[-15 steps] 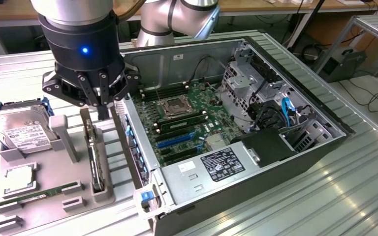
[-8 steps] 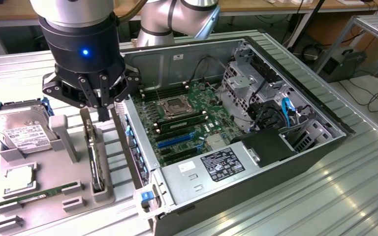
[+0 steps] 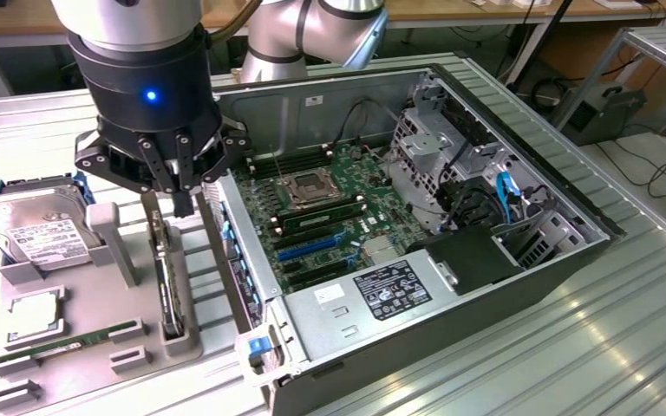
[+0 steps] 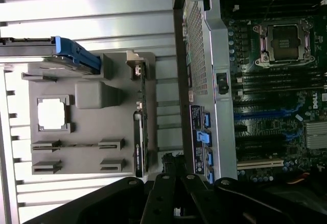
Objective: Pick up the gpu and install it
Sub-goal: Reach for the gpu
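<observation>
Exterior view: you have the gripper (image 3: 180,201) pointing straight down, its fingers (image 3: 183,195) pressed together with nothing visible between them. The tips hang beside the gpu (image 3: 169,286), on the side facing the open case (image 3: 310,104). You cannot tell from here whether they touch the card. The gpu stands on edge in its slot in the grey tray (image 3: 90,299), not yet lifted. The slot is on the tray side nearest the case, well apart from the drive (image 3: 35,232).

In the wrist view you see the gripper (image 4: 169,163) just beside the gpu (image 4: 139,142), over the gap between the tray (image 4: 87,127) and the case (image 4: 204,55).
</observation>
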You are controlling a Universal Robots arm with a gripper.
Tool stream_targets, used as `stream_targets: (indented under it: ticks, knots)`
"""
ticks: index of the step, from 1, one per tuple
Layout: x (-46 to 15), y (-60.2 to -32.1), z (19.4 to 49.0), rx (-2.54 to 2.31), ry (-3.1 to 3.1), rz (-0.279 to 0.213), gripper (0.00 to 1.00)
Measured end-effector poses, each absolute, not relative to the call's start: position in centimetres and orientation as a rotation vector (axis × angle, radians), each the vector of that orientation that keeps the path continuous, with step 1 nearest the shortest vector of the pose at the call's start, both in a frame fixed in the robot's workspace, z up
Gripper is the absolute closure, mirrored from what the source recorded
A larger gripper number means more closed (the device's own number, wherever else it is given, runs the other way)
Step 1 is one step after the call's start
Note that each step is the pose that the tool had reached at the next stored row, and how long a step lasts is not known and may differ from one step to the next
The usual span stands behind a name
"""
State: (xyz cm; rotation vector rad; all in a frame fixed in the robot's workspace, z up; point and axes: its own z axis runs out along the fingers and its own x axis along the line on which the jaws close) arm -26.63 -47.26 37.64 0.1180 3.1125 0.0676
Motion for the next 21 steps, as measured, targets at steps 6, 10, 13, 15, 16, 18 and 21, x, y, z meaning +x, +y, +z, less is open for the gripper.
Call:
stream_targets:
  ticks: [6, 10, 13, 15, 16, 18, 21]
  knots:
    - [-26.63, -47.52, 37.62, 0.118, 3.112, 0.068, 0.89]
    - [-26.64, -47.65, 37.61, 0.118, 3.112, 0.068, 0.89]
    - [-26.64, -47.75, 37.6, 0.118, 3.112, 0.068, 0.89]
    - [-26.64, -47.82, 37.6, 0.118, 3.113, 0.068, 0.89]
    - [-26.64, -47.85, 37.6, 0.118, 3.112, 0.068, 0.89]
    - [-26.64, -47.91, 37.59, 0.118, 3.112, 0.068, 0.89]
    - [-26.64, -48.0, 37.59, 0.118, 3.112, 0.068, 0.89]
